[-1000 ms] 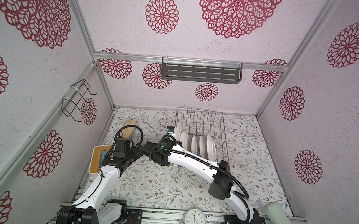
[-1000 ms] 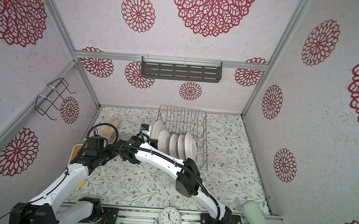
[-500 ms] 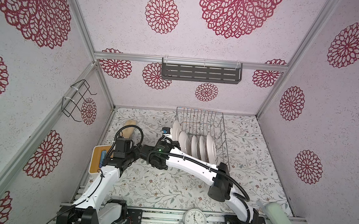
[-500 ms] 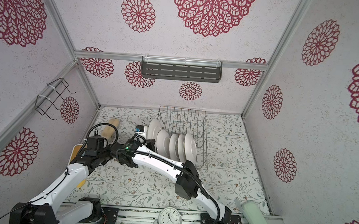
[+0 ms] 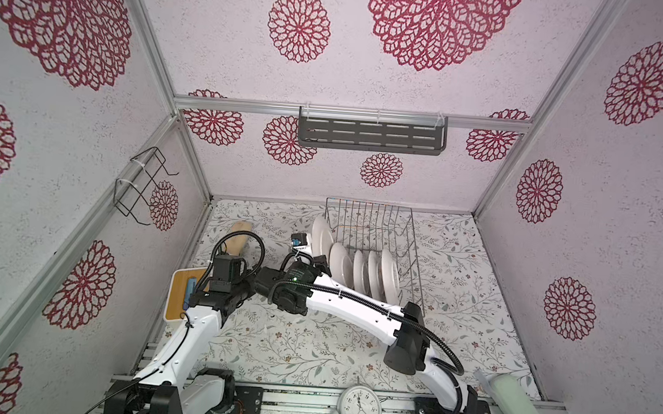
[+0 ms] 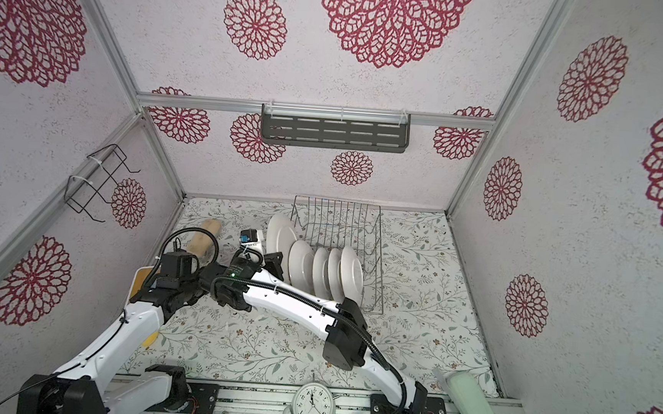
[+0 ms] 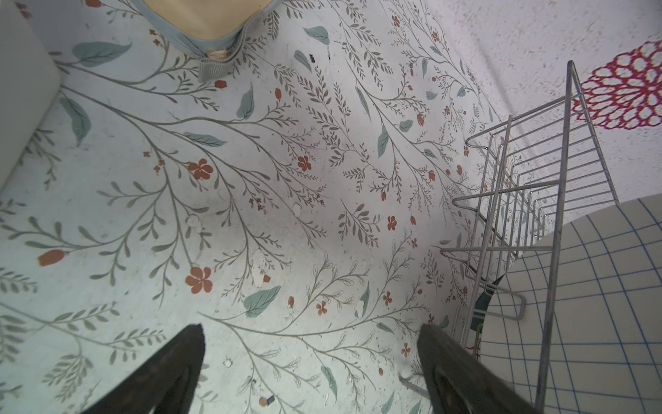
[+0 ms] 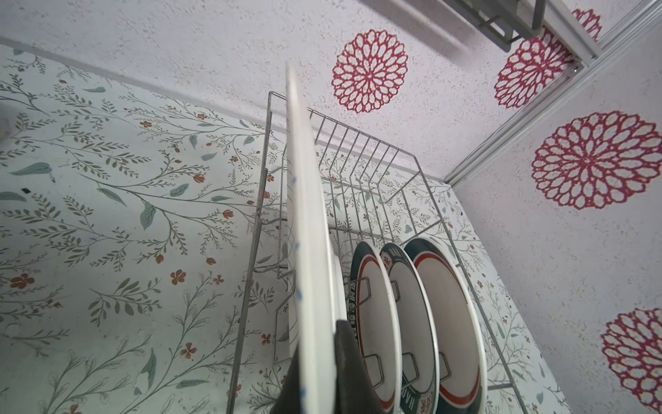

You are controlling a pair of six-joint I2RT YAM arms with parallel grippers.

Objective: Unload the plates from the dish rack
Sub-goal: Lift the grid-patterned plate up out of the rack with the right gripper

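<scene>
One plate [image 5: 321,235] has risen, pinched by right fingers [image 8: 345,358]; left fingers [image 7: 172,365] spread.

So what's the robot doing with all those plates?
It's emptying the dish rack. The right end effector is shut on the edge of the biggest plate, holding it upright at the rack's left end, higher than the rest. Four smaller plates stand in the rack. The left end effector is open and holds nothing, hovering over the table beside the rack.
</scene>
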